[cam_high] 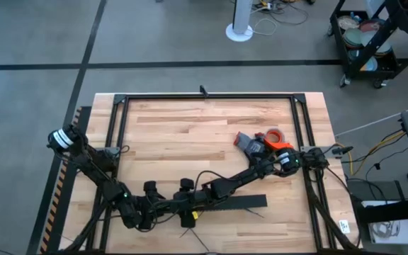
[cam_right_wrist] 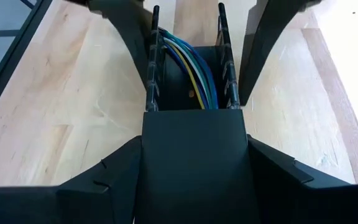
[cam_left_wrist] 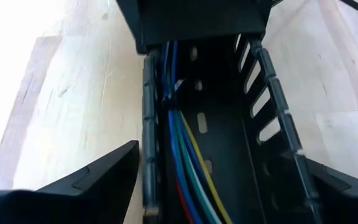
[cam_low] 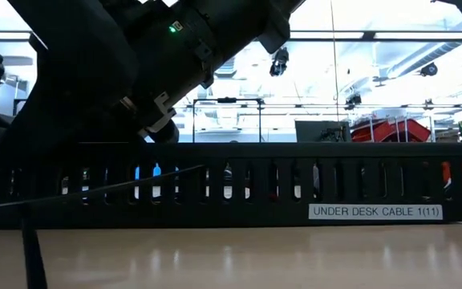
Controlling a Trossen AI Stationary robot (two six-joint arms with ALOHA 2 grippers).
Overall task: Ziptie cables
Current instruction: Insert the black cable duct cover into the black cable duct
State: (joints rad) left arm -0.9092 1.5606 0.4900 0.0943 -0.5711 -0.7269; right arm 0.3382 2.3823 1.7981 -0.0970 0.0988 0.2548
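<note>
Clearly the cables [cam_left_wrist: 188, 163] lie inside the black duct [cam_high: 227, 204] at lower centre of the high view, their long axis along its channel, left to right. The left gripper [cam_left_wrist: 222, 155] straddles it wide open, holding nothing. Whether the right gripper [cam_right_wrist: 194, 140] grips the duct I cannot tell; closing either could pinch wires or skew the duct.

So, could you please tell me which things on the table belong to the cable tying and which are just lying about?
Part of the job:
- coloured cables
- black duct holding them
- left gripper and right gripper, both open astride the duct

Lying about:
- orange tape roll
- grey object beside it
</note>
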